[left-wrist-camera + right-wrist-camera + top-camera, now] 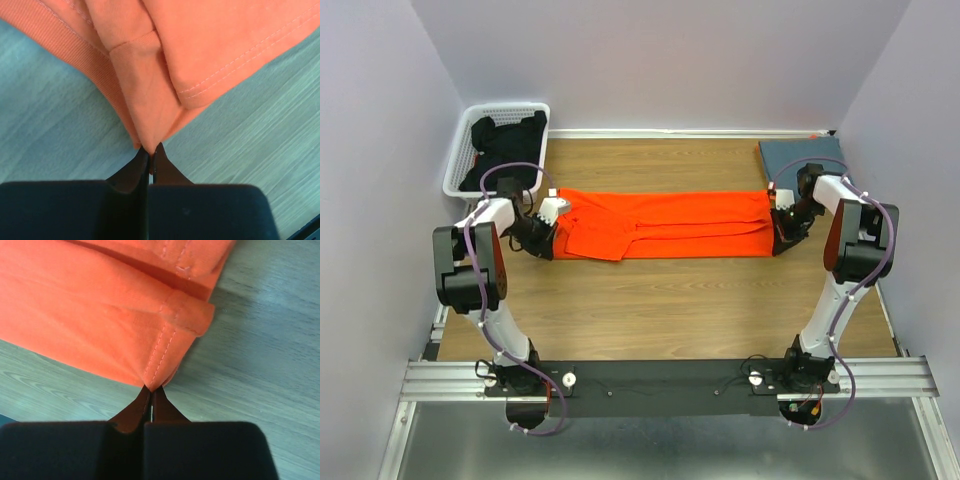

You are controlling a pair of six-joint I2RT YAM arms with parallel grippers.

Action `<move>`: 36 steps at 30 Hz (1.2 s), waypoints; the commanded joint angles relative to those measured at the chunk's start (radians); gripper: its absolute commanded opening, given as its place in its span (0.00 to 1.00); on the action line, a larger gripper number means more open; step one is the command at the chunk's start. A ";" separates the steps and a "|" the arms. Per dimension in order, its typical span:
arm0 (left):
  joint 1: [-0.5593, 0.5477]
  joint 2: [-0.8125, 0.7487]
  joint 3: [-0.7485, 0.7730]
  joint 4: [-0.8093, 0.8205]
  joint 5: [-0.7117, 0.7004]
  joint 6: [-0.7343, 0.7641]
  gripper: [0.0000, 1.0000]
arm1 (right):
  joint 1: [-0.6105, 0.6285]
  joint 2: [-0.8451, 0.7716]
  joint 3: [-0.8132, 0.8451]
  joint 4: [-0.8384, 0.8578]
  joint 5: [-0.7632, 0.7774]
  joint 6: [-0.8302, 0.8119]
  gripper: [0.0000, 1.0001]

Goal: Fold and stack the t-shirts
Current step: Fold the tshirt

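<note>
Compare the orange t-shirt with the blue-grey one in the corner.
The orange t-shirt is a long strip mid-table; the blue-grey t-shirt is a compact rectangle. The left gripper and right gripper pinch the orange t-shirt's ends; nothing holds the blue-grey t-shirt. Both lie on the table.

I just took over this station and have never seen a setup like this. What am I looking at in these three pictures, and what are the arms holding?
The wide picture comes from a fixed camera above and behind two robot arms bolted at the near edge of the table. The left arm is on the left. Each close-up comes from a camera on one wrist. On the table lies an orange t-shirt, folded into a long strip. The left gripper is shut on its left end, and the right gripper is shut on its right end. A folded blue-grey t-shirt sits at the far right corner. A white basket of dark cloth stands at the far left.
</note>
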 commanded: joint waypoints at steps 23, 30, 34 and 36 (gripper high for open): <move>-0.042 -0.289 -0.054 -0.120 0.075 0.028 0.42 | 0.051 -0.218 0.044 -0.109 -0.114 -0.018 0.50; -0.106 -0.210 -0.043 -0.089 0.076 -0.030 0.41 | 0.136 -0.148 0.092 -0.077 -0.137 0.036 0.39; -0.120 -0.144 -0.040 -0.071 0.100 -0.050 0.41 | 0.183 -0.131 0.068 -0.032 -0.107 0.051 0.38; -0.120 -0.116 -0.045 -0.046 0.092 -0.072 0.42 | 0.187 -0.126 0.055 -0.012 -0.097 0.050 0.37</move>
